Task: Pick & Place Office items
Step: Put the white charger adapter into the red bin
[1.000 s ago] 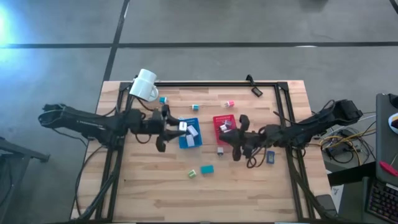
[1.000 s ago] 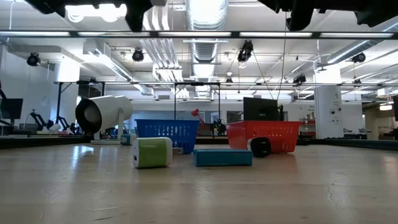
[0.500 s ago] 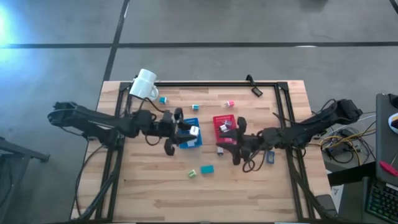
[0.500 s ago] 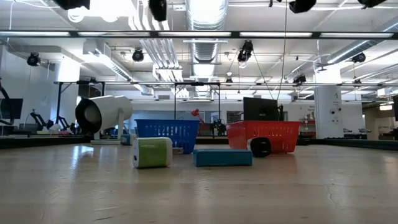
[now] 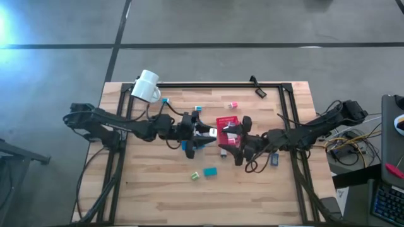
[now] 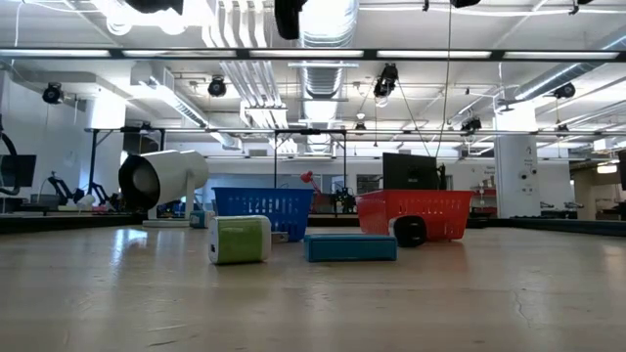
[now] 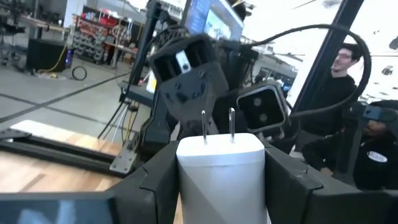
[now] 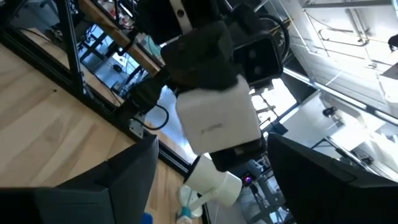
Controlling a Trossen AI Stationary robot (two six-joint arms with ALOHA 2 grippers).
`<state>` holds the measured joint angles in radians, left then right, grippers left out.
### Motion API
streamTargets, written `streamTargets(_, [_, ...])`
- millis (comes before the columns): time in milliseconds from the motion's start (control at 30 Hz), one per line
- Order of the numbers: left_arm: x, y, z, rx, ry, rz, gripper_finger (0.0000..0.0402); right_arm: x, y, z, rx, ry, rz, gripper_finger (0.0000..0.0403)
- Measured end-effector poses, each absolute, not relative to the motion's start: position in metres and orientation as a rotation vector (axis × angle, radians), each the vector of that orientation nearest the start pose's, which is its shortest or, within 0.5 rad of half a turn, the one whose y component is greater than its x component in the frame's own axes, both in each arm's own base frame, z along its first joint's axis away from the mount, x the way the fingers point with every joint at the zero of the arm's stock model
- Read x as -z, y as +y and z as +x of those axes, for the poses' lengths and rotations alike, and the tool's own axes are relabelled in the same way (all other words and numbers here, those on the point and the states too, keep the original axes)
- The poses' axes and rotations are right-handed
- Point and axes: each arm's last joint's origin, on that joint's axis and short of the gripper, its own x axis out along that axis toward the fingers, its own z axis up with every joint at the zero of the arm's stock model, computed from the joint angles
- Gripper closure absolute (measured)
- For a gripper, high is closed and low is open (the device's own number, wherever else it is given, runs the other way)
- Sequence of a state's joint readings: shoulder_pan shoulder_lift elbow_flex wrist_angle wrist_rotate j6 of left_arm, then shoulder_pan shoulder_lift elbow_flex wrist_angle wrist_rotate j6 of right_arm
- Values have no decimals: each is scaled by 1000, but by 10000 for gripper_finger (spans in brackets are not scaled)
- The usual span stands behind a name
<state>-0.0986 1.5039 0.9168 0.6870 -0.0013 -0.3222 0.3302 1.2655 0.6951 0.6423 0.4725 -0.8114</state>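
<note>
One mark resembling writing shows: a faint grey print on the side of the white block (image 8: 217,121), too small to read. A small pale sticker on the dark housing of the right arm in the left wrist view is equally illegible.

The left tool (image 5: 207,133) reaches over the middle of the desk (image 5: 158,195) and is closed partway on that white block, one dark finger (image 7: 158,180) pressed to each flank. Two thin metal prongs stand out of the block's free end, pointing at the right arm. The block is clear of the desk, above the gap between the blue tray (image 5: 187,146) and the red tray (image 5: 227,122).

The right tool (image 5: 232,140) sits just at three o'clock of the left one, facing it, over the red tray's near edge. Its fingers (image 8: 127,180) are spread wide with nothing between them; the block hangs in front of them, not touching.

Taking the high view's upper edge as twelve: a teal block (image 5: 210,171) and a green-and-white block (image 5: 196,176) lie side by side at six o'clock of the trays, a dark blue item (image 5: 274,159) at four, a pink piece (image 5: 233,104) at twelve, and the white mug (image 5: 147,85) on its side at ten.
</note>
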Motion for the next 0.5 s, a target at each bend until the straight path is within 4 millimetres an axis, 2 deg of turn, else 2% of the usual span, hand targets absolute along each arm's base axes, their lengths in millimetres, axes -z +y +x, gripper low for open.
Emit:
streamTargets(200, [-289,-34,345,105,-79,-326,224,-281,76,262,164,-9,-786,115])
streamTargets(500, [-286,-33,349,90,-71,-324,224,-282,76,262,168,-19,-784,127])
